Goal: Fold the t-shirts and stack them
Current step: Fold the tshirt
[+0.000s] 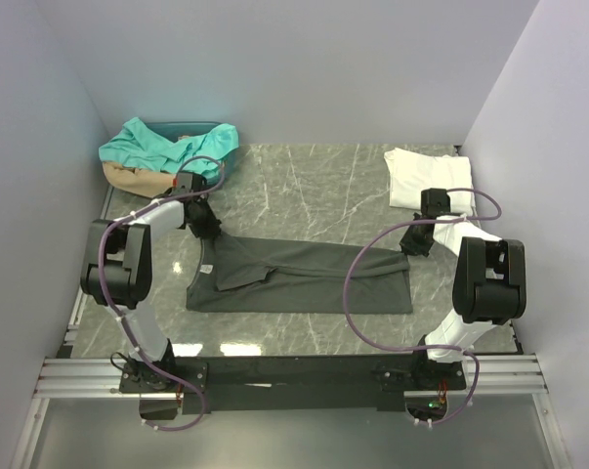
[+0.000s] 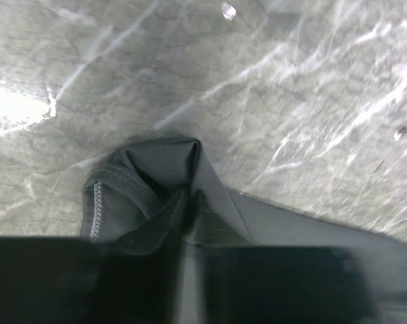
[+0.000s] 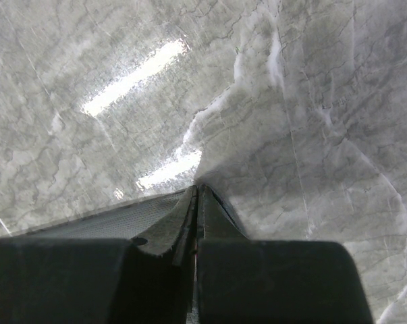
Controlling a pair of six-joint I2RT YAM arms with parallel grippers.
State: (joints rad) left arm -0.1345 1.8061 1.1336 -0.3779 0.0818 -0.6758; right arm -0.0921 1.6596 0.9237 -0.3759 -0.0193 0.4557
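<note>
A dark charcoal grey t-shirt (image 1: 304, 278) lies as a long folded band across the middle of the table. My left gripper (image 1: 208, 233) is at its far left corner. In the left wrist view that gripper (image 2: 190, 202) is shut on a bunched peak of the grey cloth (image 2: 156, 162), whose stitched hem shows at the left. My right gripper (image 1: 412, 244) is at the far right corner. In the right wrist view it (image 3: 198, 192) is shut, with the thin grey cloth edge (image 3: 109, 219) running up into the fingertips. A white t-shirt (image 1: 426, 176) lies folded at the back right.
A teal t-shirt (image 1: 167, 145) and a tan one (image 1: 128, 178) are heaped in a bin (image 1: 221, 161) at the back left corner. Grey walls close in the table on the left, back and right. Both arms' cables loop over the near half of the table.
</note>
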